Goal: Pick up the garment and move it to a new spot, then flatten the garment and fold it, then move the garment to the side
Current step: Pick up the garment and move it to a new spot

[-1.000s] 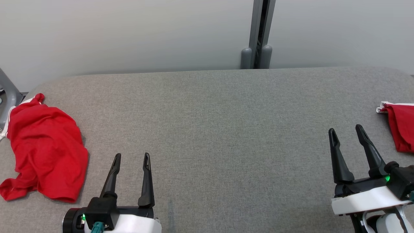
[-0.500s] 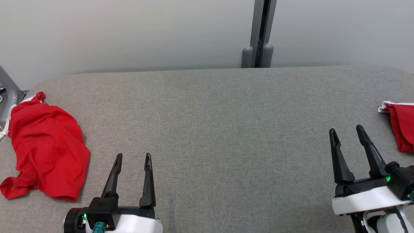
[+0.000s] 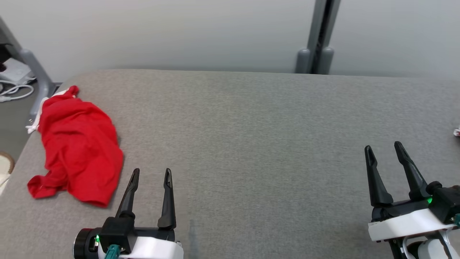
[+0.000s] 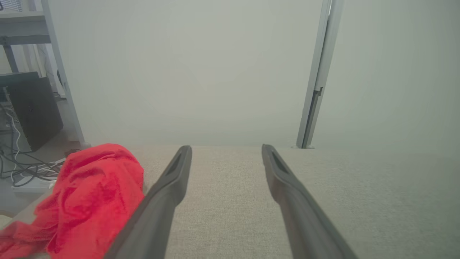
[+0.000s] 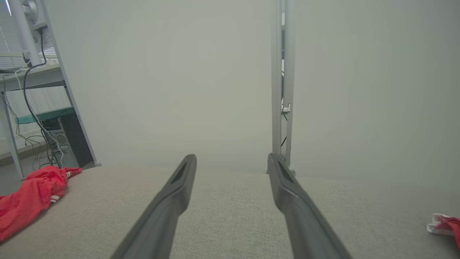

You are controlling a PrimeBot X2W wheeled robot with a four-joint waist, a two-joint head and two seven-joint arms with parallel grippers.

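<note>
The first step, the pick-up, is judged to be in hand but not yet begun. The red garment (image 3: 77, 144) is seen crumpled in a heap at the far left of the grey desk (image 3: 251, 126), near its left edge, and is touched by nothing. The left gripper (image 3: 151, 173) is seen just to the right of the heap, its fingers (image 3: 167, 201) spread wide with nothing between them. In the left wrist view the garment (image 4: 93, 194) is shown beside the left finger, not between the two.

The right gripper (image 3: 383, 148) is seen well apart at the far right, likewise wide open and empty. (A scrap of red and white cloth (image 5: 445, 225) is glimpsed at the right edge of the right wrist view; what it is cannot be told.)

For the next move, the left gripper would need to be swung leftward and lowered onto a raised fold, so that cloth is caught rather than the desk.
</note>
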